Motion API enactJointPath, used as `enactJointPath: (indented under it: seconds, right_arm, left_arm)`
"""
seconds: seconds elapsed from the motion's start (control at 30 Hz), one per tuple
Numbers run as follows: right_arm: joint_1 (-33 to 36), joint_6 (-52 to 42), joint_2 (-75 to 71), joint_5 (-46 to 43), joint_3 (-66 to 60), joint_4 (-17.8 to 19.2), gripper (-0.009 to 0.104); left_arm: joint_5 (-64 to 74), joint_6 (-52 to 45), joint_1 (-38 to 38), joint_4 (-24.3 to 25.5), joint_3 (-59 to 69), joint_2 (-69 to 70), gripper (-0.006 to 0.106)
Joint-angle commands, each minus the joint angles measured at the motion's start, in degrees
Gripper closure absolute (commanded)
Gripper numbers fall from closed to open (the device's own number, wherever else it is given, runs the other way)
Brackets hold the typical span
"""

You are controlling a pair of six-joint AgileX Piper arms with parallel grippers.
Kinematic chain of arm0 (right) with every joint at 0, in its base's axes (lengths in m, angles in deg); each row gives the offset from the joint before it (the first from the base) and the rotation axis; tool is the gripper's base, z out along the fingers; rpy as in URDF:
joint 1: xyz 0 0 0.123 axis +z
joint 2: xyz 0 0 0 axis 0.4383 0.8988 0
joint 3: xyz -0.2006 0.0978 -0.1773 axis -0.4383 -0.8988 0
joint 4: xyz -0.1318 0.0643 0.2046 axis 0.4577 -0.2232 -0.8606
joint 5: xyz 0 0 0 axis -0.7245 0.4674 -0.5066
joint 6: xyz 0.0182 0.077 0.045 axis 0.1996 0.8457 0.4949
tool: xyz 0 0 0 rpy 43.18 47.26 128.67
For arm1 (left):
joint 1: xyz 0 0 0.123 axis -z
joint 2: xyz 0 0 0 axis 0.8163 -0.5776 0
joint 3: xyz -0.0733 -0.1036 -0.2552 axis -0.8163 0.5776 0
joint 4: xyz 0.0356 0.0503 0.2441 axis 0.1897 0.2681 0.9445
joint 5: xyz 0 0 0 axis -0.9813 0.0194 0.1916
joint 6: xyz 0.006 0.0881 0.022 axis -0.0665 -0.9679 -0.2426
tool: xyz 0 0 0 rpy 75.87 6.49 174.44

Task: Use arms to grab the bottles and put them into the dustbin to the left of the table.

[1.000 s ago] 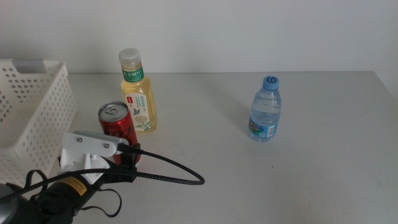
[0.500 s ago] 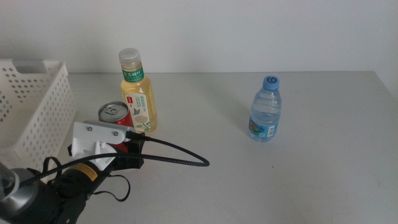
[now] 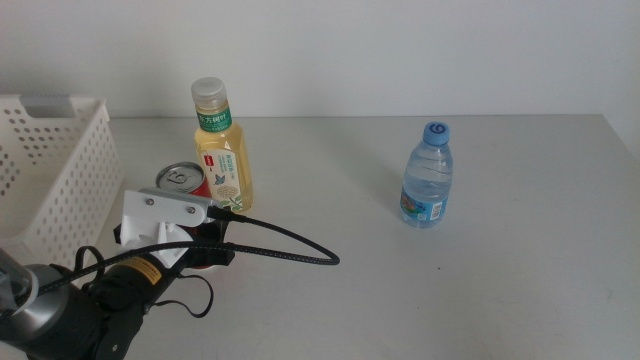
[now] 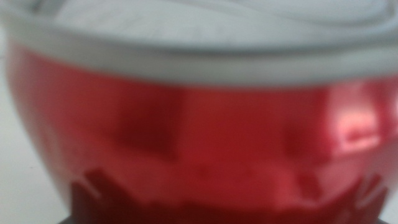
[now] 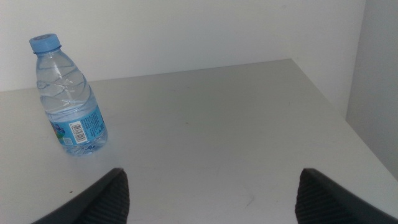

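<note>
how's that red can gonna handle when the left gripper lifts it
The red can looks smooth and glossy, so it may slip in a loose grip. It stands tall and upright, so a sideways nudge could tip it against the tea bottle right beside it. Its tab seems unopened; probably full, heavyish.

Your left arm comes in from the lower left corner, its hand right up against the red soda can, which it mostly hides. The yellow tea bottle stands upright just behind the can. The white dustbin sits at the counter's left edge. The water bottle stands upright well apart, to the right.
</note>
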Motion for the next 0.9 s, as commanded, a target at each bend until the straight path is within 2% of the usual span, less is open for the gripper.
enactJointPath:
  seconds: [0.0, 0.1, 0.2, 0.5, 0.67, 0.87]
  right_arm:
    - [-0.2, -0.3, -1.3, -4.2, 0.5, 0.7, 0.001]
    - [-0.2, -0.3, -1.3, -4.2, 0.5, 0.7, 0.001]
    - [-0.2, -0.3, -1.3, -4.2, 0.5, 0.7, 0.001]
    - [-0.2, -0.3, -1.3, -4.2, 0.5, 0.7, 0.001]
    - [-0.2, -0.3, -1.3, -4.2, 0.5, 0.7, 0.001]
    - [-0.2, -0.3, -1.3, -4.2, 0.5, 0.7, 0.001]
  left_arm:
    - [-8.3, -0.6, 0.2, -0.8, -0.9, 2.4, 0.07]
    - [-5.2, -0.6, 0.2, -0.8, -0.9, 3.9, 0.082]
    - [-0.8, -0.5, 0.3, -0.8, -0.9, 7.0, 0.089]
    - [18.3, -0.3, 0.3, -0.8, -1.0, 23.7, 0.09]
    - [39.2, -0.4, 0.3, -0.8, -6.1, 33.9, 0.09]
    - [69.7, -0.6, 0.2, -0.1, -19.4, 37.7, 0.09]
